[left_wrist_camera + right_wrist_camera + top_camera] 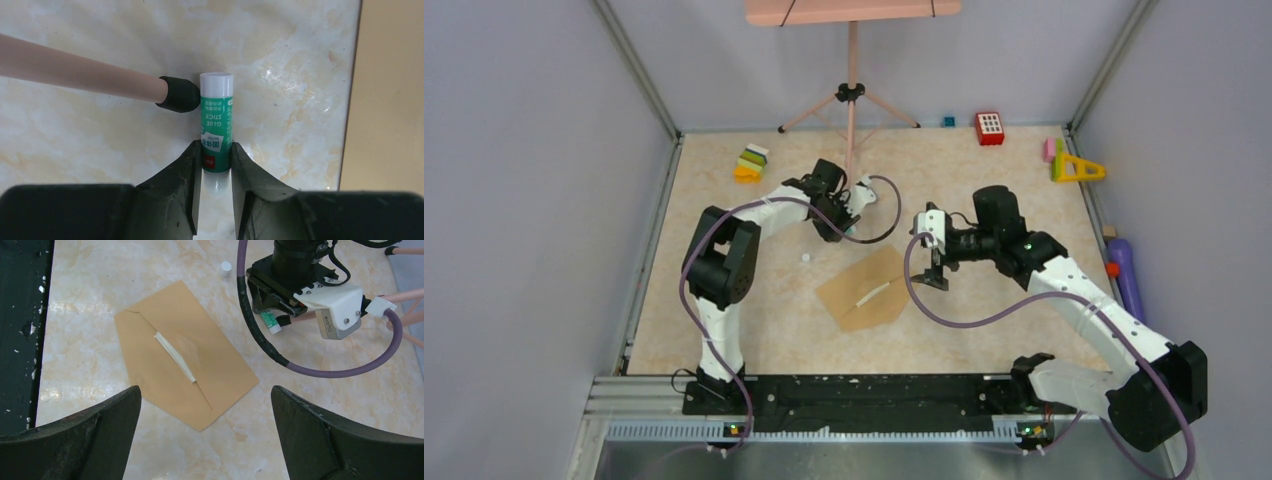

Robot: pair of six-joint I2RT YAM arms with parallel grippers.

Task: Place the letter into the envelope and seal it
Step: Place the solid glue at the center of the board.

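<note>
The brown envelope (pixel 869 290) lies flat mid-table with its flap open (pixel 145 365). Only a thin pale strip of the letter (pixel 175 356) shows along the envelope's mouth, also seen from above (pixel 874 293); the rest is hidden inside. My left gripper (pixel 861 200) is behind the envelope, opening around a green glue stick (pixel 216 122) by its lower end, beside a tripod foot (pixel 180 94). The stick also shows in the right wrist view (pixel 270 322). My right gripper (pixel 205 388) is open and empty, hovering over the envelope's right edge (pixel 935 275).
A pink tripod (pixel 851 95) stands at the back, one leg touching the glue stick. A small white cap (pixel 805 258) lies left of the envelope. Toy blocks (pixel 751 162) (pixel 989 128) (pixel 1074 165) line the back. A purple object (pixel 1127 275) lies right.
</note>
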